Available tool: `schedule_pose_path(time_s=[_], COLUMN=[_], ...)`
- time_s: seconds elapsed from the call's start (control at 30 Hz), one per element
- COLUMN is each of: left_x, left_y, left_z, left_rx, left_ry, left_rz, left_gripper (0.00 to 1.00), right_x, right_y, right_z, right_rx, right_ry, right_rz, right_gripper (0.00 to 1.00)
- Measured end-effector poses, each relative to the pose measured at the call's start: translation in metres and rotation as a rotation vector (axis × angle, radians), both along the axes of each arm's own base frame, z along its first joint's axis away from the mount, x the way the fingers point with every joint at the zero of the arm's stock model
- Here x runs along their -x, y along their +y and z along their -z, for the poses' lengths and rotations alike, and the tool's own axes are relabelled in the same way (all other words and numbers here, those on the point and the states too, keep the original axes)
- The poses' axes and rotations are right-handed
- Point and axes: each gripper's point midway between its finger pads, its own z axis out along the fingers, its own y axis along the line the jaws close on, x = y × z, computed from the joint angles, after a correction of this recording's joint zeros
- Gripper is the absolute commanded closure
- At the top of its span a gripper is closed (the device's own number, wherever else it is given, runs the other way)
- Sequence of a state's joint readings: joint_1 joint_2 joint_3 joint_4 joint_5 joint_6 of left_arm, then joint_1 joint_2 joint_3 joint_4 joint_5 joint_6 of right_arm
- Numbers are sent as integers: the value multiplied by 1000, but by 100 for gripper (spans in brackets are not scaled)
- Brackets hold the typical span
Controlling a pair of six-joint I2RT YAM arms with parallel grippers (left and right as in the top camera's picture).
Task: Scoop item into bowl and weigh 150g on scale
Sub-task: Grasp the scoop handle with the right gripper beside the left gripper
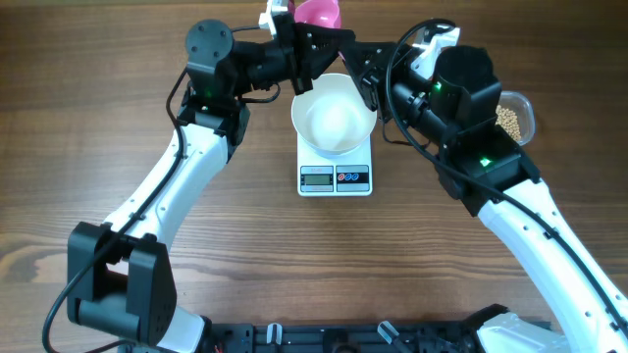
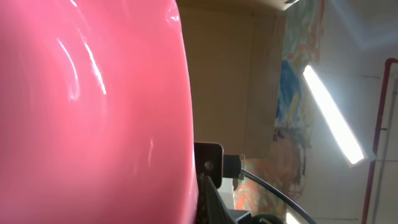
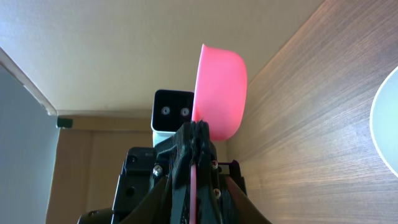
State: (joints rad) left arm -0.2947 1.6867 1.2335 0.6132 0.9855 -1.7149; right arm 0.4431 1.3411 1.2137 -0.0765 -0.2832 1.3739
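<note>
Left gripper (image 1: 296, 41) is pressed tight on the thin handle of a glossy pink plastic scoop (image 1: 319, 12), pinching it between both black fingers. From overhead, the scoop sits at the far edge of the picture, beyond the bowl, and is partly cut off by the frame. Whether anything lies inside it cannot be told. In the left wrist view the scoop's smooth pink wall (image 2: 93, 112) fills the left half of the picture. The right wrist view shows the same gripper (image 3: 198, 143) from the front, with the scoop's rounded cup (image 3: 221, 93) standing above its fingers.

A round, deep, plain white bowl (image 1: 312, 108) rests on a small flat white square kitchen scale (image 1: 335, 178) in the middle of the brown wooden table (image 1: 118, 78). The bowl's inside shows plain white. The scale's grey display and dark button panel face the near side; the reading is too small to make out.

Right gripper (image 1: 371, 86) hangs high above the bowl's far rim, close beside the left gripper. Its dark fingers blend with the arm, so it is unclear whether they are spread or closed, but they are not touching the rim.

Small round tan beans (image 1: 508, 118) lie in a clear plastic container (image 1: 527, 106) at the right, partly hidden behind the right arm and well apart from the bowl.
</note>
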Motion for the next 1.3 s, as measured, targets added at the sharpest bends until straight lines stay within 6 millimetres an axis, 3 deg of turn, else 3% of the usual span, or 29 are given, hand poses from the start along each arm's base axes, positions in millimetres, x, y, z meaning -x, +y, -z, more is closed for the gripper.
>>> schedule_pose_path(time_s=[1.3], left_x=[2], left_y=[-1], left_z=[0], left_rx=[-2], left_ry=[-1], left_rz=[15], left_gripper=[96], right_x=[3], right_y=[1], right_z=[-1], right_rx=[2], right_ry=[-9], right_rz=[-42], right_gripper=[83])
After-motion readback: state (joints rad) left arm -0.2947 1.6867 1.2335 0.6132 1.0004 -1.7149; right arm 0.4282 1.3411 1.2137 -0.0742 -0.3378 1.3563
